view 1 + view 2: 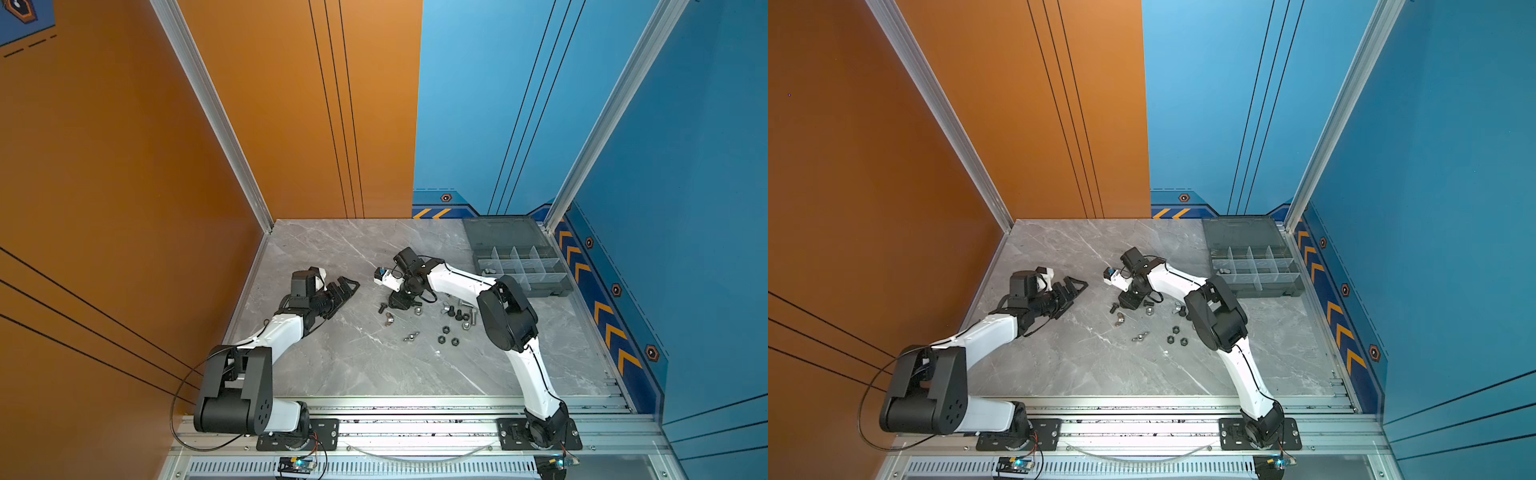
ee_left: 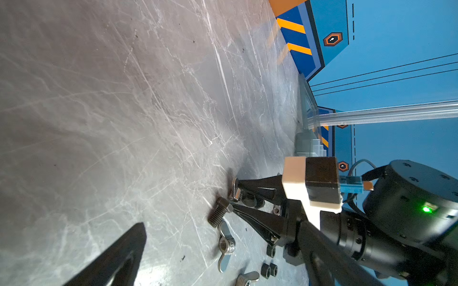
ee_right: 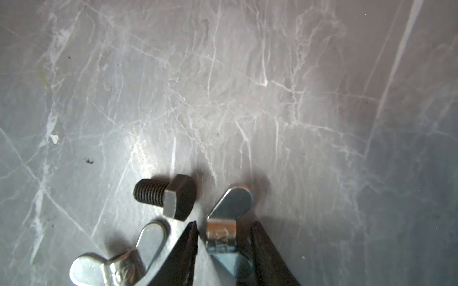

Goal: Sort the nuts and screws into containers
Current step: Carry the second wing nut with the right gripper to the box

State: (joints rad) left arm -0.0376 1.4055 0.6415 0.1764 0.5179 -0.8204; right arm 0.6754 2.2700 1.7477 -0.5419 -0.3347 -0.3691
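Silver wing nut (image 3: 228,210) lies on worktop (image 3: 223,99) betw. jaws of right gripper (image 3: 224,222), just below centre in both top views. Jaws narrowly spread, gap at 1 side. Black screw (image 3: 171,196) just beside. Left gripper (image 1: 347,300) jaws spread wide.

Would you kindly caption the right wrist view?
Right gripper straddling a silver wing nut beside a black hex bolt.

You have no readable words or numbers here. The silver wing nut (image 3: 221,236) and second wing nut (image 3: 119,268) bear stamps too blurred to read. The blue wall (image 1: 685,166) shows orange chevrons (image 1: 603,311) and hexagon emblems (image 1: 446,198).
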